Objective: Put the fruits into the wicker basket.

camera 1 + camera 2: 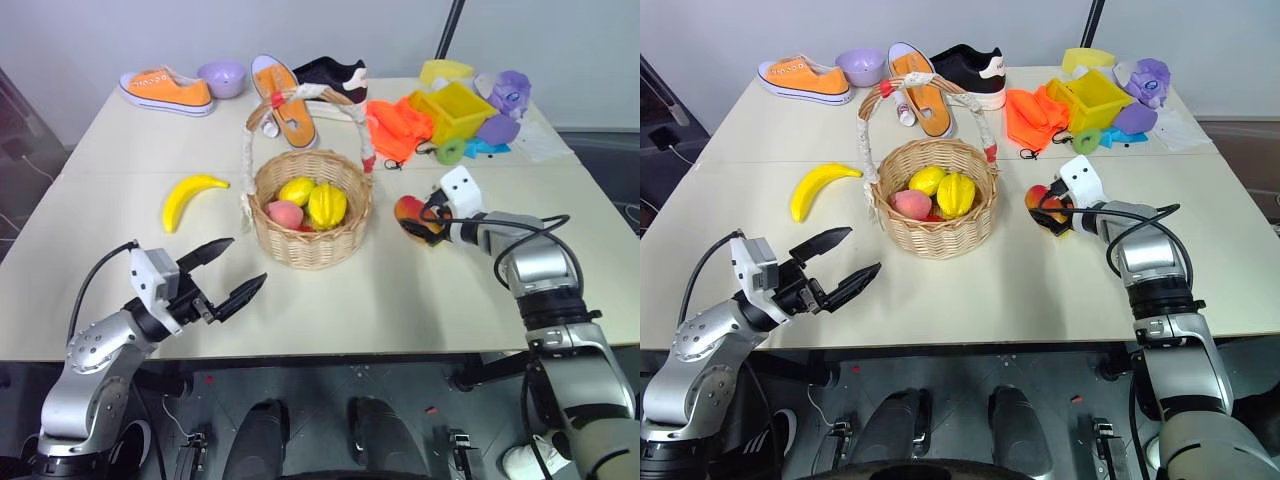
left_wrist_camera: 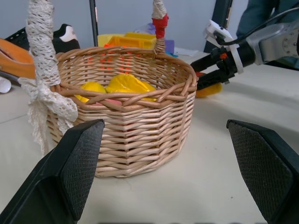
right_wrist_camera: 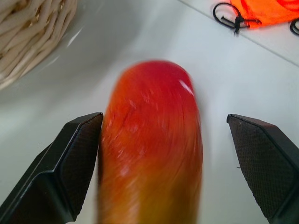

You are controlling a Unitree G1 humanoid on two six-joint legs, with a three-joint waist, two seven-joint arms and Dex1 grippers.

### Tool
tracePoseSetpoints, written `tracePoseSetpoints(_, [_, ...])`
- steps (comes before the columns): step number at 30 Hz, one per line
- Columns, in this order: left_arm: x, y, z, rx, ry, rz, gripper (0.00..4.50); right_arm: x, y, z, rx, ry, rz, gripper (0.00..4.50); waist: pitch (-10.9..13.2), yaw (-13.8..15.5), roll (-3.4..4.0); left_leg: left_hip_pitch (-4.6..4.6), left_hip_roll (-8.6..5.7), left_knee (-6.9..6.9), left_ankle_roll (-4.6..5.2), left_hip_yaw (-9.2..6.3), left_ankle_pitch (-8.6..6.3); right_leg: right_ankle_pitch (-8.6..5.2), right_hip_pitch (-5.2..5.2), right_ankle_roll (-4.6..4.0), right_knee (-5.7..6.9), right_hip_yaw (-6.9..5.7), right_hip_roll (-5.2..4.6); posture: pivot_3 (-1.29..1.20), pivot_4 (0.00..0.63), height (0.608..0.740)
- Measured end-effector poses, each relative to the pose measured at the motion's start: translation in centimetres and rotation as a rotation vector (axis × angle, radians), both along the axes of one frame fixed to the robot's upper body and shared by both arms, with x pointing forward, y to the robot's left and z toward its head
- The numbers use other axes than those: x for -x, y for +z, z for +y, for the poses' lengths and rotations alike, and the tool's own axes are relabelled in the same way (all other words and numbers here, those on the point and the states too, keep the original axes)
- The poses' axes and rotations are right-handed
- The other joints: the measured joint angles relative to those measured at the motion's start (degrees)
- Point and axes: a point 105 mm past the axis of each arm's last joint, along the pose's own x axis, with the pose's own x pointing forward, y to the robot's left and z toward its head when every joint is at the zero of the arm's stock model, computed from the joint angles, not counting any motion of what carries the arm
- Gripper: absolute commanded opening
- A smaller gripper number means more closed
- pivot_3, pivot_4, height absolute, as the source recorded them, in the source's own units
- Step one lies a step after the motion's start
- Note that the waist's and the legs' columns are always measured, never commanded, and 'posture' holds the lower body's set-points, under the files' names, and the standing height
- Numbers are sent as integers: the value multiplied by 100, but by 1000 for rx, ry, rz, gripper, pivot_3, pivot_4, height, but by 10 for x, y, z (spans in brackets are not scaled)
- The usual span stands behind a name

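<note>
The wicker basket (image 1: 305, 245) stands mid-table with its cloth-wrapped handle arching above, and several yellow and pink toy fruits lie inside it. Left of it, the yellow banana (image 1: 190, 198) lies on the table. The red-orange mango (image 1: 408, 213) rests on the table to the basket's right. My right gripper (image 1: 425, 222) is open, its fingers standing on either side of the mango (image 3: 152, 140). My left gripper (image 1: 248, 261) is open and empty, hovering near the table's front edge and pointing at the basket wall (image 2: 126, 116).
Along the back of the table are two orange shoes (image 1: 165, 90), a black shoe (image 1: 335, 72) and a lavender bowl (image 1: 222, 77). An orange cloth (image 1: 398, 125), a yellow toy cart (image 1: 455, 112) and purple toys (image 1: 505, 95) sit at the back right.
</note>
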Motion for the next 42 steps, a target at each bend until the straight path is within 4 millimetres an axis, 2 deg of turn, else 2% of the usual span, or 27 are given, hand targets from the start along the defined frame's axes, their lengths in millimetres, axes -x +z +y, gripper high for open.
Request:
tracePoseSetpoints(4, [0, 1, 0, -5, -2, -5, 4500, -1, -11, 1, -10, -1, 38, 4417, 0, -9, 0, 0, 0, 1, 0, 1, 0, 0, 0, 0, 0, 1, -1, 0, 150, 740])
tracePoseSetpoints(8, [1, 4, -1, -10, -9, -14, 4500, -4, -13, -1, -12, -14, 50, 4417, 0, -10, 0, 0, 0, 0, 0, 0, 0, 0, 0, 0, 1, 1, 0, 0, 150, 740])
tracePoseSetpoints(10, [1, 4, -1, -11, -9, -13, 4500, -5, -12, -2, -18, -19, 44, 3917, 0, -10, 0, 0, 0, 0, 0, 0, 0, 0, 0, 0, 1, 0, 0, 0, 150, 740])
tracePoseSetpoints(13, [1, 4, -1, -11, -9, -13, 4500, -6, -13, 3, -28, -10, 39, 2760, 0, -11, 0, 0, 0, 1, 0, 0, 0, 0, 0, 0, 1, 1, 0, 0, 150, 740])
tracePoseSetpoints(21, [0, 6, -2, -11, -11, -22, 4500, 0, -5, 4, -52, -1, 2, 2760, 0, 3, 0, -1, 0, 1, 0, -1, 0, 0, 0, 0, 1, 0, -1, 0, 150, 740])
tracePoseSetpoints(26, [-1, 8, 0, 0, -4, -27, 4500, 17, 3, 1, -100, 0, -29, 2760, 0, 9, 1, -3, 0, -1, 0, -2, 0, 0, -2, 1, 2, 0, 0, 0, 150, 740])
tracePoseSetpoints(31, [-4, 10, 7, 13, 32, -30, 4500, 43, 12, -3, -172, -18, -47, 2760, 0, 9, 0, -2, 1, 0, 0, -3, 0, 0, -1, 1, 1, 0, 0, 0, 150, 740])
tracePoseSetpoints(34, [-6, 9, 11, 19, 47, -23, 4500, 65, 26, 6, -236, 28, -60, 2760, 1, -6, 1, -2, 2, 0, 0, -3, 0, 0, -3, 1, 3, 0, 1, 0, 150, 740])
tracePoseSetpoints(38, [-8, 8, 13, 24, 54, -18, 4500, 101, 51, 44, -261, 256, -62, 2760, 1, -12, 1, 0, 5, 0, 0, -3, 0, -1, -2, 0, 3, 1, 2, 0, 150, 740])
tracePoseSetpoints(42, [-13, 11, 16, 30, 67, -26, 4500, 110, 78, 84, -248, 434, -115, 2760, 0, -19, -1, 2, 5, 3, 0, -3, 0, 1, -2, -3, 2, 0, 2, 0, 150, 740])
